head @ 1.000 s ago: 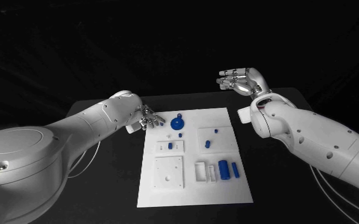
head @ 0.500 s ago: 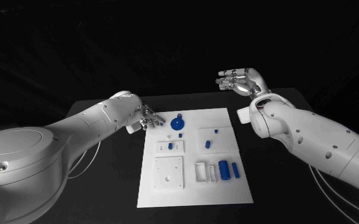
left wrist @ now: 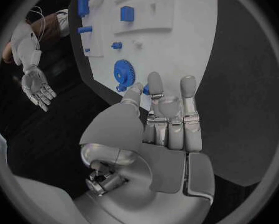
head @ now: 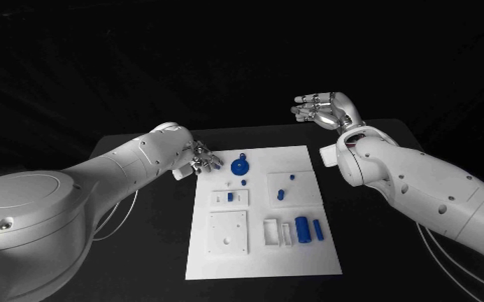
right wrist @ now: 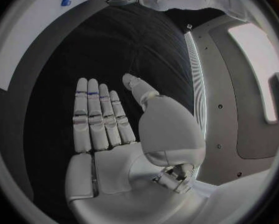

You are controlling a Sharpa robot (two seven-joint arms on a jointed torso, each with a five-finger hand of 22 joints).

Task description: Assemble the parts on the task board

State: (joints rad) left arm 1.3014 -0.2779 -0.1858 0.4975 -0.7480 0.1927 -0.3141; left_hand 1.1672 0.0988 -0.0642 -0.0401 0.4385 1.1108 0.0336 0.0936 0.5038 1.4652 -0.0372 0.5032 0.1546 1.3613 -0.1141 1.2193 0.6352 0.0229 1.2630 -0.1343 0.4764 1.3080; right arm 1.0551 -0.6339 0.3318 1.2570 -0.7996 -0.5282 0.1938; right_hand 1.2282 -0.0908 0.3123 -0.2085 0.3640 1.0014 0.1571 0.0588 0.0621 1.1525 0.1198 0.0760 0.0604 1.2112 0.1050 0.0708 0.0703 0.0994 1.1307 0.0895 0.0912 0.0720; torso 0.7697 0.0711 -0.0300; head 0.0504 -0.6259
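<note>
The white task board (head: 264,246) lies in the middle of the black table. On its far left part sits a blue gear-shaped part (head: 238,168) (left wrist: 123,73). Other small blue parts (head: 280,193) and two blue cylinders (head: 308,229) sit further down the board. My left hand (head: 202,161) (left wrist: 167,122) hovers at the board's far left edge, beside the gear, with its fingers curled and nearly closed. A small blue part (left wrist: 145,89) shows pinched between its thumb and a finger. My right hand (head: 323,110) (right wrist: 111,129) is raised beyond the board's far right corner, flat and holding nothing.
White raised blocks (head: 228,231) with holes and slots stand on the near half of the board. The black table (head: 151,246) runs bare on both sides of the board. My right forearm (head: 403,176) hangs over the table's right side.
</note>
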